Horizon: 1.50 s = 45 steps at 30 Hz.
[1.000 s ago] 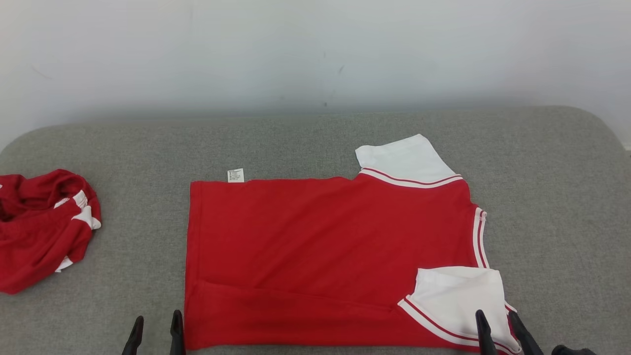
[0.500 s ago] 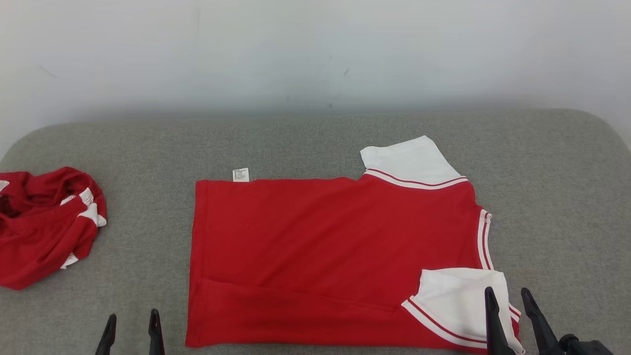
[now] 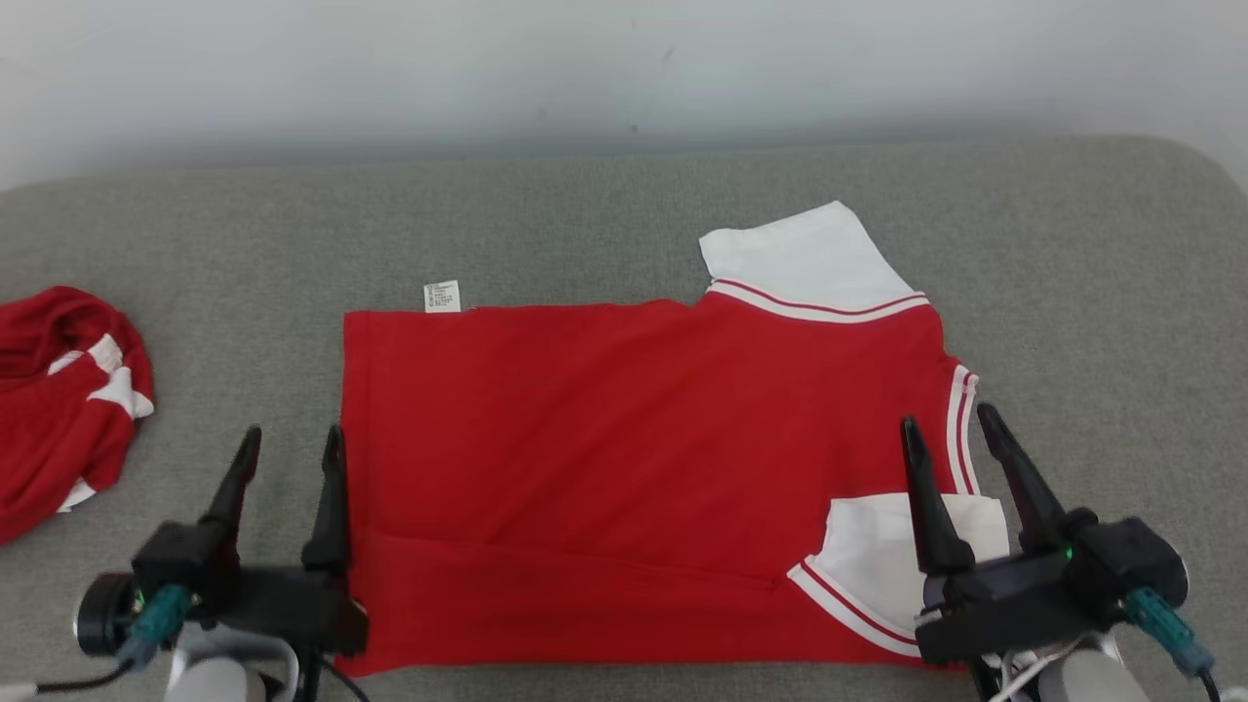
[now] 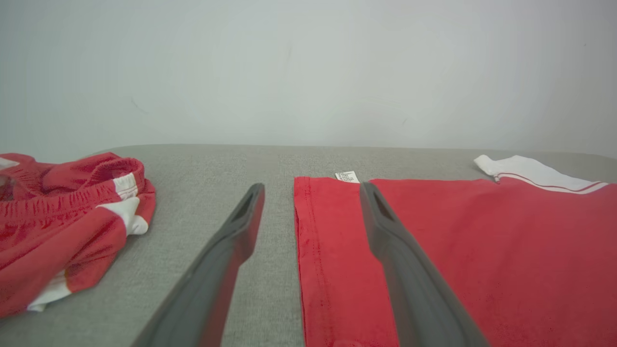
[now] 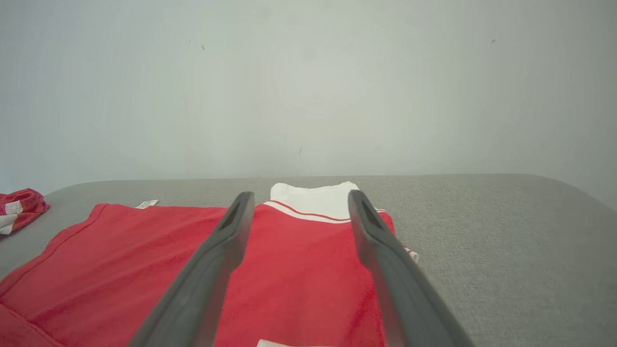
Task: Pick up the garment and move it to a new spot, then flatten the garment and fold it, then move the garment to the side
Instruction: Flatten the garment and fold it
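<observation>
Head view: red garment (image 3: 624, 458) flat near the front edge of the table (image 3: 585, 224); left gripper (image 3: 292, 436) and right gripper (image 3: 947, 417) both spread wide, holding nothing.

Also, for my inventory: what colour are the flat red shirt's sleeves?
White sleeves, red-striped where they join the body; clearest in the head view.

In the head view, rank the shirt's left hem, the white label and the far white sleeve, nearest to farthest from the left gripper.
1. Left hem, beside the left gripper.
2. White label, far edge.
3. Far white sleeve, far right.
</observation>
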Tool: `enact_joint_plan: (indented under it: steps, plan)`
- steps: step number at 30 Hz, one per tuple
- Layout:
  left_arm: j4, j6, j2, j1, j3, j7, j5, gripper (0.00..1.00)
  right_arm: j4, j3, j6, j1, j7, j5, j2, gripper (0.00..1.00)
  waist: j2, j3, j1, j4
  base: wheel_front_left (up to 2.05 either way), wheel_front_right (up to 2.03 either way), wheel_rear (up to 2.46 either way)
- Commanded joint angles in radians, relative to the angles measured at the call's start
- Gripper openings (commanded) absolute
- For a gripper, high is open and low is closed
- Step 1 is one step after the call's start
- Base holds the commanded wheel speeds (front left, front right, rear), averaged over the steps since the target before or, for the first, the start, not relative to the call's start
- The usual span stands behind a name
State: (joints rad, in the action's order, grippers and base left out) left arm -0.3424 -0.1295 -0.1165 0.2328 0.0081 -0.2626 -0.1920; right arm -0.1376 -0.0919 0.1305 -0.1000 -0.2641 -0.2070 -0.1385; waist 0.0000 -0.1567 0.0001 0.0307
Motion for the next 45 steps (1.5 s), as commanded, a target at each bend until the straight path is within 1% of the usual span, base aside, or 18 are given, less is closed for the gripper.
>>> enact_joint_plan:
  steps: [1,5,10,13,19,27,30,31,32,38,42,45]
  plan:
    - [-0.021,0.001,-0.019,0.063,-0.006,-0.003,-0.017,1.0,-0.004,-0.015,0.001,-0.047,0.0,0.003,-0.015,1.0,0.0,-0.077,-0.0001,0.048,0.0,0.0,0.0]
    - [-0.149,0.0,-0.061,0.201,-0.04,-0.002,-0.036,1.0,-0.03,-0.045,0.001,-0.16,0.0,-0.009,-0.028,1.0,0.0,-0.143,-0.0001,0.082,0.0,0.0,0.0]
    - [-0.316,0.0,-0.1,0.362,-0.066,0.008,-0.042,1.0,-0.054,-0.076,0.001,-0.25,0.0,-0.015,-0.03,1.0,0.0,-0.207,-0.0001,0.113,0.0,0.0,0.0]
    - [-0.402,0.0,-0.118,0.432,-0.079,0.014,-0.047,1.0,-0.062,-0.084,0.001,-0.272,0.0,-0.015,-0.03,1.0,0.0,-0.233,-0.0001,0.125,0.0,0.0,0.0]
    - [-0.535,0.0,-0.149,0.539,-0.074,0.014,-0.081,1.0,-0.075,-0.077,0.001,-0.28,-0.001,-0.018,-0.021,1.0,0.0,-0.267,-0.0001,0.143,0.0,0.0,0.0]
    - [-0.65,0.0,-0.15,0.616,-0.096,0.005,-0.146,1.0,-0.079,-0.069,0.001,-0.272,-0.001,-0.014,-0.026,1.0,0.0,-0.273,-0.0001,0.15,0.0,0.0,0.0]
    - [-0.665,0.0,-0.142,0.623,-0.1,0.003,-0.172,1.0,-0.081,-0.07,0.001,-0.277,0.0,-0.013,-0.031,1.0,0.0,-0.271,-0.0001,0.15,0.0,0.0,0.0]
    - [-0.675,0.0,-0.139,0.628,-0.11,0.002,-0.181,0.31,-0.082,-0.069,0.001,-0.278,-0.001,-0.012,-0.035,1.0,0.0,-0.269,-0.0001,0.148,0.0,0.0,0.0]
    - [-0.681,0.0,-0.136,0.632,-0.121,0.002,-0.191,0.0,-0.083,-0.068,0.001,-0.279,-0.001,-0.011,-0.038,1.0,0.0,-0.268,-0.0001,0.145,0.0,0.0,0.0]
    - [-0.682,0.0,-0.119,0.623,-0.168,0.0,-0.227,0.0,-0.113,-0.079,0.001,-0.303,-0.001,-0.03,-0.057,1.0,0.0,-0.252,-0.0001,0.115,0.0,0.0,0.0]
    - [-0.628,0.0,-0.122,0.62,-0.184,-0.002,-0.241,0.0,-0.214,-0.103,0.001,-0.371,0.004,-0.078,-0.083,1.0,0.0,-0.248,-0.0001,0.092,0.0,0.0,0.0]
    - [-0.574,0.0,-0.113,0.615,-0.185,-0.002,-0.238,0.0,-0.307,-0.117,0.001,-0.472,0.052,-0.126,-0.104,1.0,0.0,-0.248,-0.0001,0.071,0.0,0.0,0.0]
